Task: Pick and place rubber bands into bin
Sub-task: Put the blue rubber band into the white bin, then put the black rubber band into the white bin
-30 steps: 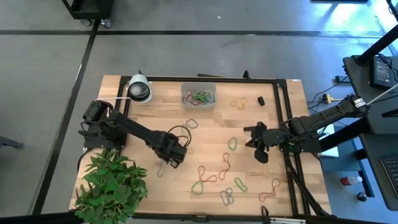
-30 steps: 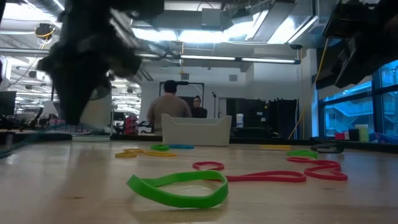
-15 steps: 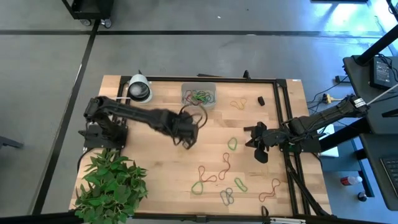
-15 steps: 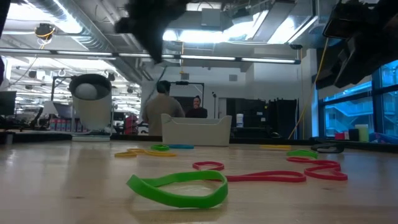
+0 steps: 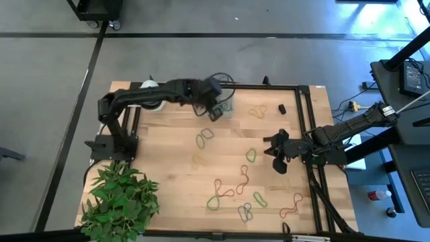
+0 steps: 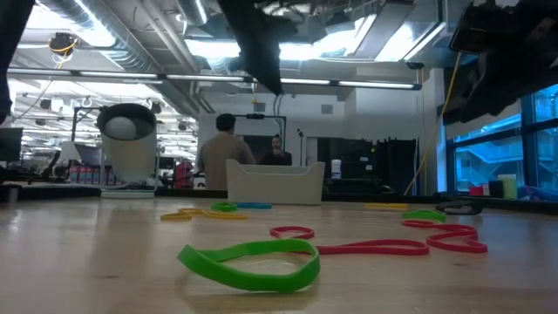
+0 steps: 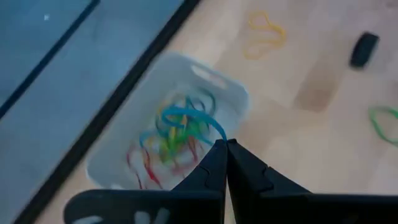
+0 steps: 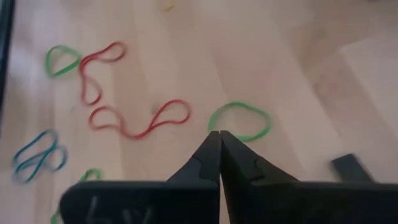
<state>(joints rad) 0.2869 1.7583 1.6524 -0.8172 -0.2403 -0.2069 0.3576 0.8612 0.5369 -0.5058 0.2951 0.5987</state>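
My left gripper (image 7: 224, 144) hangs shut over the bin (image 7: 118, 162), a clear shallow container at the table's far edge (image 5: 229, 107), with a blue rubber band (image 7: 186, 117) at its fingertips. Several coloured bands lie in the bin. Loose rubber bands lie flat on the wood: green (image 5: 203, 136), green (image 5: 251, 154), red (image 5: 242, 179), tan (image 5: 256, 112). My right gripper (image 5: 272, 153) hovers shut at the table's right side, short of a green band (image 8: 240, 121), touching nothing. My left gripper pinches the blue rubber band at one spot on its loop (image 7: 213, 130), between the very ends of the two fingers. The fingers slant down from above. The band hangs slack, lifted clear, above the bands in the bin.
A white-and-black lamp-like object (image 5: 150, 97) stands at the far left. A small black object (image 5: 281, 108) lies at the far right. A green plant (image 5: 121, 198) fills the near left corner. More bands (image 5: 245, 212) cluster near the front edge. People stand in the room beyond (image 6: 222, 148).
My left gripper has risen from low over the table's near-left middle and swung toward the far edge, until it is over the bin, rolling as it went and staying shut. My right gripper has kept still.
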